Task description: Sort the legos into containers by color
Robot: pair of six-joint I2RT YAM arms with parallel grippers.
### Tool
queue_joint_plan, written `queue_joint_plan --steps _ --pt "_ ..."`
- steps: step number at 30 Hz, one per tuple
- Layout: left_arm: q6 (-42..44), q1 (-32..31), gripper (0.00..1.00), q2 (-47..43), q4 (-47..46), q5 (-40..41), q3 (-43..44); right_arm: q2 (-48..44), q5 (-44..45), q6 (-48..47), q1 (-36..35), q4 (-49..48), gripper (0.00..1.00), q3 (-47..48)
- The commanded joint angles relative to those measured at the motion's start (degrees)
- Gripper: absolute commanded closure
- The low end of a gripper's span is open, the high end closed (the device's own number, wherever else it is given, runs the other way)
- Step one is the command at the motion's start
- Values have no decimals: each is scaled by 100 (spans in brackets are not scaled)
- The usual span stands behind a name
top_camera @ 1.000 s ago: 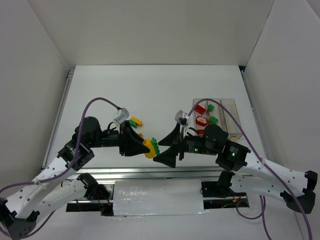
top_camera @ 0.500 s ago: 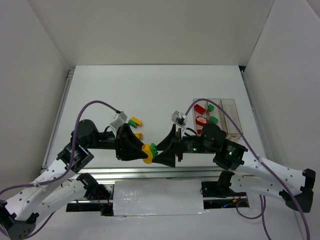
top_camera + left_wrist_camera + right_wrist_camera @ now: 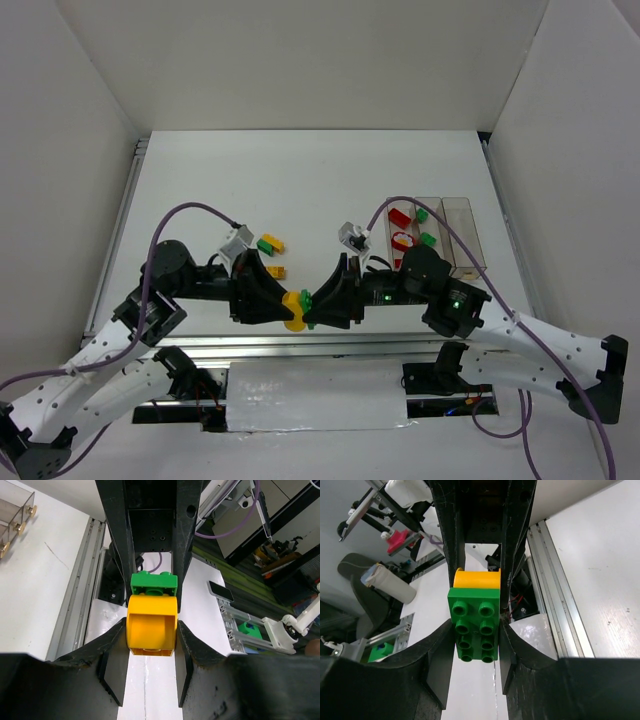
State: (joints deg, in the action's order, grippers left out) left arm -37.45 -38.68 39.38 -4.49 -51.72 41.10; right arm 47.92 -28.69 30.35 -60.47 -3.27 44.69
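The left gripper [image 3: 150, 652] clenched 1 yellow plastic brick [image 3: 151, 622] and the right gripper [image 3: 474, 652] gripped 1 green studded brick [image 3: 474, 622]. The 2 bricks were joined, at the white worktop's [image 3: 300, 180] near edge. 3 clear plastic bins [image 3: 462, 232] stood well to the right.

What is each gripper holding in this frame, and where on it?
The left gripper pinches the yellow brick by its two side faces. The right gripper pinches the green brick by its long sides. The two bricks meet between the arms.
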Motion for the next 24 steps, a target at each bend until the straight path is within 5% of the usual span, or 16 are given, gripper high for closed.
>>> queue_joint_plan --steps 1,13,18,22,24 --pt "352 -17 100 -140 -61 66 152 -195 170 -221 52 -218 100 59" --pt "739 -17 100 -378 694 399 442 -477 -1255 -529 1519 -70 100 -452" --pt "1274 -17 100 -325 2037 1654 986 -144 1220 -881 2477 1967 100 170" --pt "1565 -17 100 -89 3468 3350 1286 848 4355 -584 3442 3322 100 856" --pt "1653 -17 100 17 3779 4104 1313 1473 4564 -434 4380 3692 100 1147"
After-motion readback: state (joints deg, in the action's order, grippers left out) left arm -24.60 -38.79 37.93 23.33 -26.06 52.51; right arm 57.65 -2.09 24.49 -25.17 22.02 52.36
